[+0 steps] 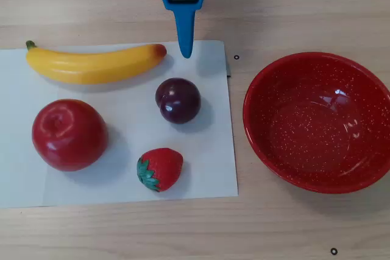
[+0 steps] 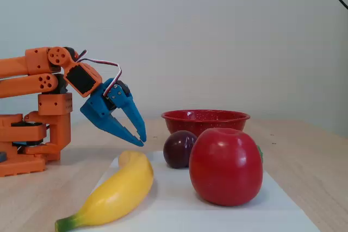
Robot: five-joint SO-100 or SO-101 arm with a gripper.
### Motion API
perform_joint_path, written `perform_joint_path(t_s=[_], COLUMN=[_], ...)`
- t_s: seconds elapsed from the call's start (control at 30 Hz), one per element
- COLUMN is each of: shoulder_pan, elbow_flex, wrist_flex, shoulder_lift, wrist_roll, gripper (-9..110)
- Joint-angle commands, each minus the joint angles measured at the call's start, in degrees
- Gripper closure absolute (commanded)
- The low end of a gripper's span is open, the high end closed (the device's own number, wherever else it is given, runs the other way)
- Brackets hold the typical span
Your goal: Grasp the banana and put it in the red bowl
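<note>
The yellow banana (image 1: 91, 65) lies along the far edge of a white sheet, with its green stem to the left and its orange-red end to the right in the overhead view. In the fixed view the banana (image 2: 117, 191) points toward the camera. My blue gripper (image 1: 186, 55) hangs just right of the orange-red end, clear of it. In the fixed view the gripper (image 2: 142, 140) is raised above the table behind the banana, fingertips together and holding nothing. The red bowl (image 1: 274, 144) sits empty on the wood to the right of the sheet and shows as a rim (image 2: 205, 117) behind the fruit.
On the white sheet (image 1: 207, 150) also lie a red apple (image 1: 69, 133), a dark plum (image 1: 177, 100) and a strawberry (image 1: 161, 168). The plum is the nearest to the gripper. In the fixed view, the orange arm base (image 2: 32, 134) stands at the left.
</note>
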Motion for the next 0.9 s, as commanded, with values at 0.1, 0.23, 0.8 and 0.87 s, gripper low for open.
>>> perform_joint_path(t_s=[0.1, 0.23, 0.8, 0.87], shoulder_pan=[-1.0, -1.0, -1.0, -0.9], elbow_flex=[0.8, 0.8, 0.8, 0.8], wrist_flex=[0.0, 0.0, 0.1, 0.0], shoulder_lift=[0.5, 0.5, 0.5, 0.5], wrist_roll=[0.6, 0.6, 0.8, 2.3], gripper=[101, 101, 101, 101])
